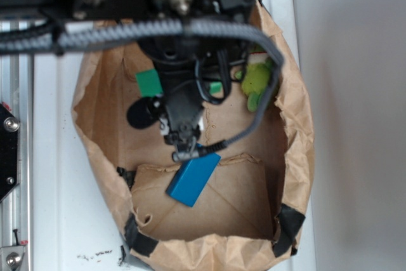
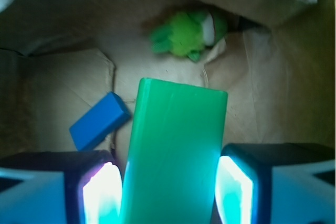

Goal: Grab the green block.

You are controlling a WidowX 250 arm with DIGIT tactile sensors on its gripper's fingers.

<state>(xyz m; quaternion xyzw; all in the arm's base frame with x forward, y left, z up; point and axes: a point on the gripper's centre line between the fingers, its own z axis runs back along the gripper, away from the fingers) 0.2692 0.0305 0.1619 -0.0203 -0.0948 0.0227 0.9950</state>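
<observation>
The green block [image 2: 176,150] is a flat, smooth, bright green slab that fills the middle of the wrist view. It lies lengthwise between my gripper [image 2: 170,192], whose lit pads [image 2: 102,195] press against both of its long sides. My gripper is shut on it. In the exterior view my arm [image 1: 181,103] covers the gripper and most of the green block [image 1: 149,82]. Only green ends show on either side of the arm, inside the paper bag.
I am working inside a brown paper bag [image 1: 292,131] with raised walls all round. A blue block [image 1: 193,179] [image 2: 98,120] lies on the bag floor. A fuzzy lime-green plush toy [image 1: 257,82] [image 2: 184,34] sits at the bag wall. A black cable [image 1: 254,122] loops beside the arm.
</observation>
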